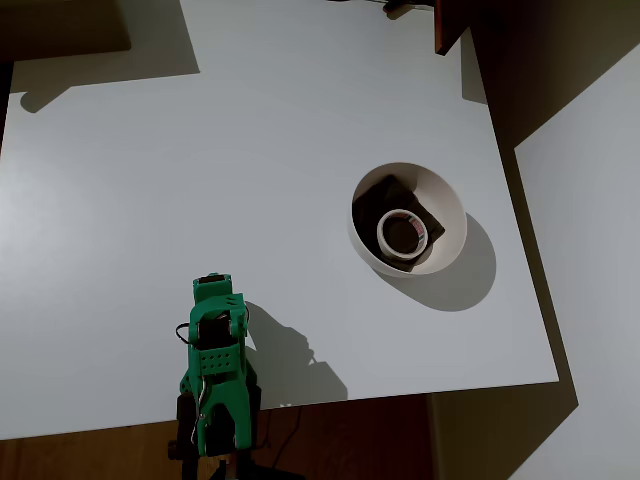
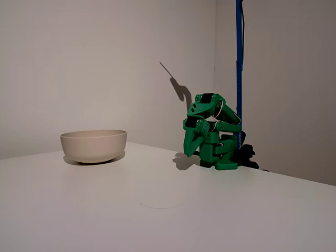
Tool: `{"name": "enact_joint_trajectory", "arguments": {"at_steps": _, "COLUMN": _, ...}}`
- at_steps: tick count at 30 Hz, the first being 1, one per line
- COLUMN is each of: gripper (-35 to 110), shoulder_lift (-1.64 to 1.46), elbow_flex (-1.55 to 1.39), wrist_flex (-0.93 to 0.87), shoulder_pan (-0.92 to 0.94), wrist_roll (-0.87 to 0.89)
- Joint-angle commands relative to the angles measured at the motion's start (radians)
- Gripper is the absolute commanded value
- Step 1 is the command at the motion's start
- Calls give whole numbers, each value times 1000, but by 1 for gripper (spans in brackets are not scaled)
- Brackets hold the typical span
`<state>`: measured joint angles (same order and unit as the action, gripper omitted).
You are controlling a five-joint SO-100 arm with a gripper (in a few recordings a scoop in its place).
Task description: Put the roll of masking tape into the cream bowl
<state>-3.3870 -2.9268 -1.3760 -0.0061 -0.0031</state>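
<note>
tape [image 1: 403, 232]: inside bowl [image 1: 447, 206], right of table [image 1: 200, 180] | gripper [image 2: 190, 149]: folded at arm base, fingers together, holding nothing

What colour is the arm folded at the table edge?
Green, clearest in the fixed view.

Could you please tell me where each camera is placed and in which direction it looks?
Overhead view: above the table, looking straight down; the folded green arm sits at the lower edge, and the roll of masking tape lies inside the cream bowl.
Fixed view: near table height, looking across; bowl left, arm right, gripper pointing down.
Shared: bowl, arm, table.
</note>
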Motion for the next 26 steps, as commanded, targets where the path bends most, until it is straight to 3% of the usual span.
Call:
{"name": "enact_joint_trajectory", "arguments": {"at_steps": 1, "gripper": 1, "shoulder_lift": -2, "elbow_flex": 12, "wrist_flex": -9, "shoulder_pan": 8, "wrist_roll": -6}}
{"name": "enact_joint_trajectory", "arguments": {"at_steps": 26, "gripper": -8, "shoulder_lift": -2, "elbow_flex": 12, "wrist_flex": -9, "shoulder_pan": 8, "wrist_roll": -6}}
